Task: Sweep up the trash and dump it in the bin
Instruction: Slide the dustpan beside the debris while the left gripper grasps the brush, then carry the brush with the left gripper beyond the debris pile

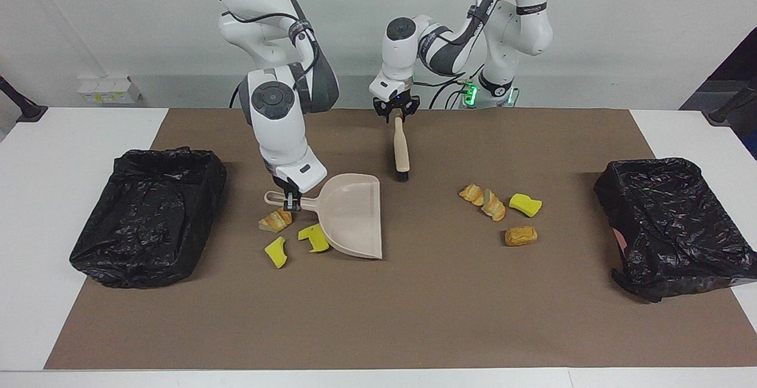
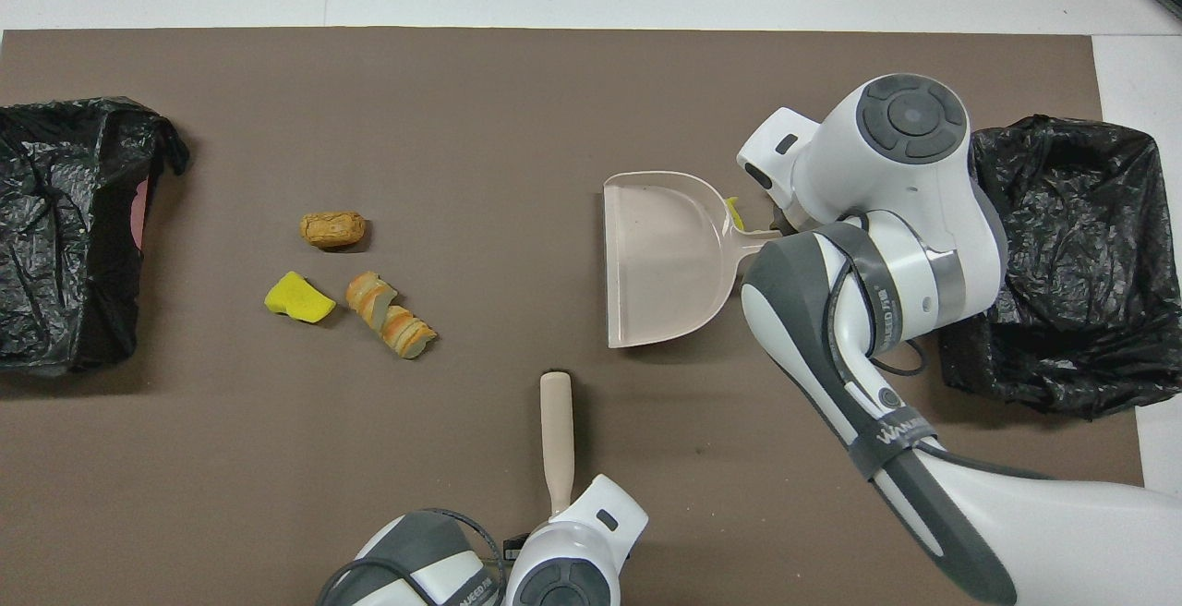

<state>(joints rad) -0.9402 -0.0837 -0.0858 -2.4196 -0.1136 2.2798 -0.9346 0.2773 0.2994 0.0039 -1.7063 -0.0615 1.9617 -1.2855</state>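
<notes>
Gripping the handle of the beige dustpan (image 1: 351, 216), the right hand (image 1: 289, 201) is closed narrow on it, the pan's mouth turned toward the left arm's end of the table (image 1: 35, 157). Trash lies just beside this hand: a croissant piece (image 1: 275, 220) and two yellow sponge chunks (image 1: 276, 252), one (image 1: 313, 238) touching the pan. More trash (image 1: 501, 210) sits well apart, toward the left arm's end. The left hand (image 1: 397, 114) is closing around the top of the brush (image 1: 401, 151) handle. A black-lined bin (image 1: 148, 213) stands near the right hand, another bin (image 1: 671, 225) at the table's left-arm end.
</notes>
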